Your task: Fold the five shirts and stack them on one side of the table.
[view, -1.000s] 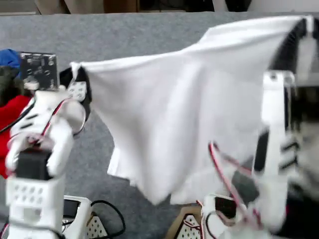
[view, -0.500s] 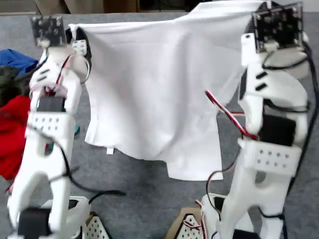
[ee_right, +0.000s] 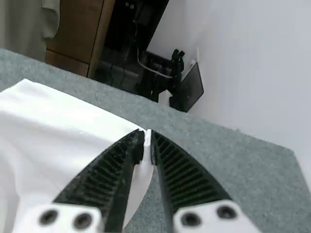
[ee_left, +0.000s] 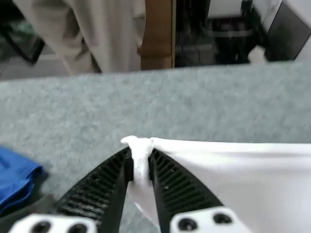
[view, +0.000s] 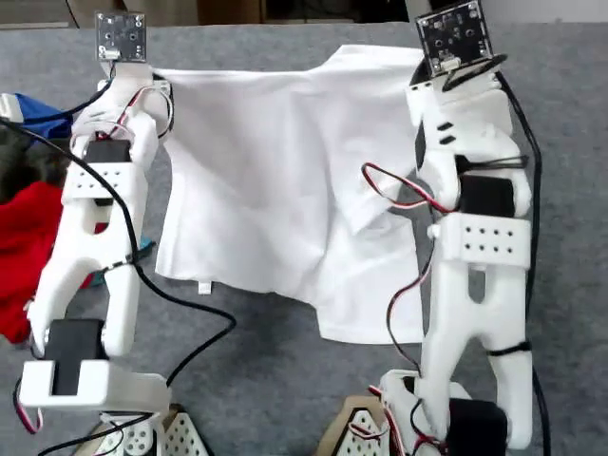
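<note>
On grey table (view: 275, 389), 1 white shirt (view: 271, 180)

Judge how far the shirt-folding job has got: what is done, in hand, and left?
Done: nothing looks folded or stacked yet. In hand: the white shirt is spread over the table, its far corners pinched by the left gripper and right gripper, both shut on it. Left: folding it, then the red shirt and blue shirt heaped beside the left arm.
</note>
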Available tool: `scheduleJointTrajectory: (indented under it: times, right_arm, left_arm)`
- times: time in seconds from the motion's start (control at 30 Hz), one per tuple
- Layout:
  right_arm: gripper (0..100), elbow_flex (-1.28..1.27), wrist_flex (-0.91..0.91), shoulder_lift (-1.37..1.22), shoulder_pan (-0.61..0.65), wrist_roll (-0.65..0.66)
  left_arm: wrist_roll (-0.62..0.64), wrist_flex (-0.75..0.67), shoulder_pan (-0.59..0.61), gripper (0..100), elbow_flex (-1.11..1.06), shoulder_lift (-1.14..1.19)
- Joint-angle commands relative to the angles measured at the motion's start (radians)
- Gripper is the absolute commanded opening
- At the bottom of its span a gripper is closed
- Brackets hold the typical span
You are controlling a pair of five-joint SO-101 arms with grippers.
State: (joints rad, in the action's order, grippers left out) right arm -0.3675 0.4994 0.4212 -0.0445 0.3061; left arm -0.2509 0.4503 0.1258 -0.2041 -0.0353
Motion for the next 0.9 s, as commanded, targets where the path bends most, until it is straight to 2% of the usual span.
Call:
scheduleJointTrajectory:
  times: [0.0, 0.1, 0.23, 0.6, 0.73, 0.87]
  right_arm:
    - [0.5, 0.016, -0.055, -0.024, 0.005, 0.002]
    - [0.5, 0.054, -0.161, -0.070, -0.018, 0.015]
    - [0.5, 0.162, -0.264, -0.170, -0.031, 0.104]
    - [0.5, 0.542, -0.262, -0.300, -0.025, 0.132]
    - [0.5, 0.570, -0.242, -0.271, -0.030, 0.132]
    - [0.5, 0.568, -0.133, -0.231, -0.025, 0.133]
  left_arm:
    - [-0.012, 0.078, 0.055, 2, 0.126, -0.004]
    - [-0.014, 0.126, 0.069, 2, 0.186, -0.007]
    - [-0.014, 0.227, 0.061, 2, 0.276, -0.008]
    - [-0.015, 0.459, -0.060, 2, 0.451, -0.008]
    - [-0.015, 0.546, -0.071, 2, 0.529, -0.010]
    - [-0.015, 0.605, -0.061, 2, 0.612, -0.010]
